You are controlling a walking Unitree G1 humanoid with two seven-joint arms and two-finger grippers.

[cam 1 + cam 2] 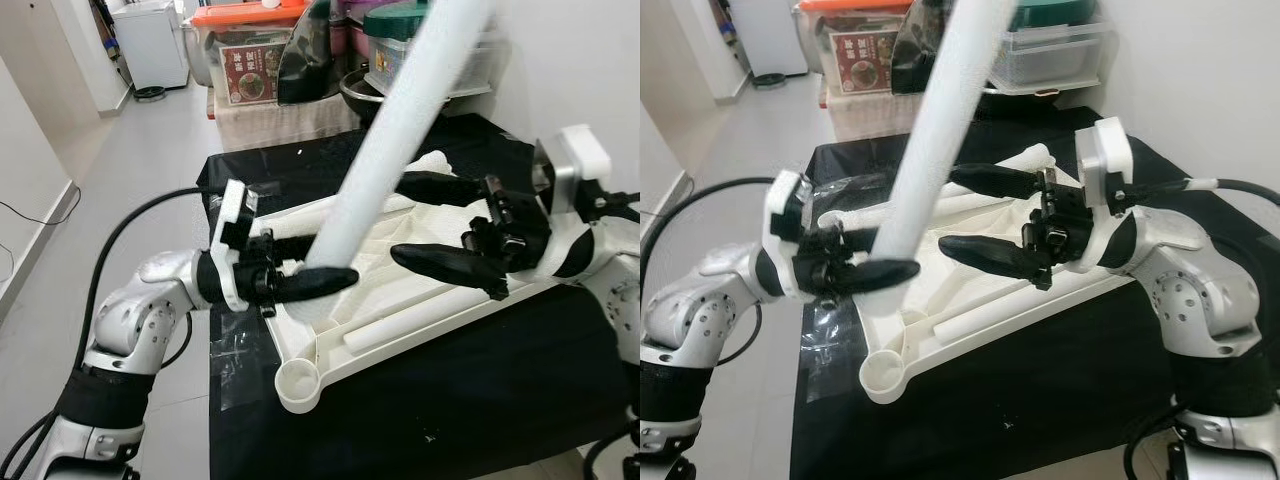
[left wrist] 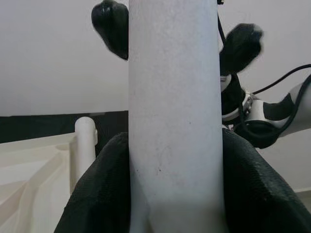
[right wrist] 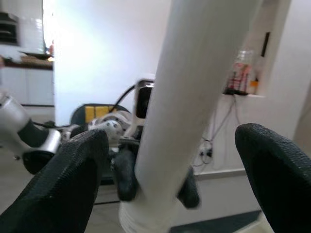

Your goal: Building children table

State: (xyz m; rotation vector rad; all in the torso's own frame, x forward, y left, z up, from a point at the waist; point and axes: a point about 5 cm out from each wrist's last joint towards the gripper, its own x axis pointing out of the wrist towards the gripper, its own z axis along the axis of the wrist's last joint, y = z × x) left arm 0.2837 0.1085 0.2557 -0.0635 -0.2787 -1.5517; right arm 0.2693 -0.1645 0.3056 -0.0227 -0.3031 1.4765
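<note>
over the black table (image 1: 400, 420), an upturned white tabletop (image 1: 330, 345) lies with a corner socket (image 1: 298, 385) facing up. the left gripper (image 1: 318, 282) is clenched on the lower end of a long white leg (image 1: 390, 130), which tilts up toward the head camera. the right gripper (image 1: 440, 225) waits beside it with fingers spread, grasping nothing. this looks like the leg-fitting step; next the leg's foot must line up with a socket and be screwed in.
</note>
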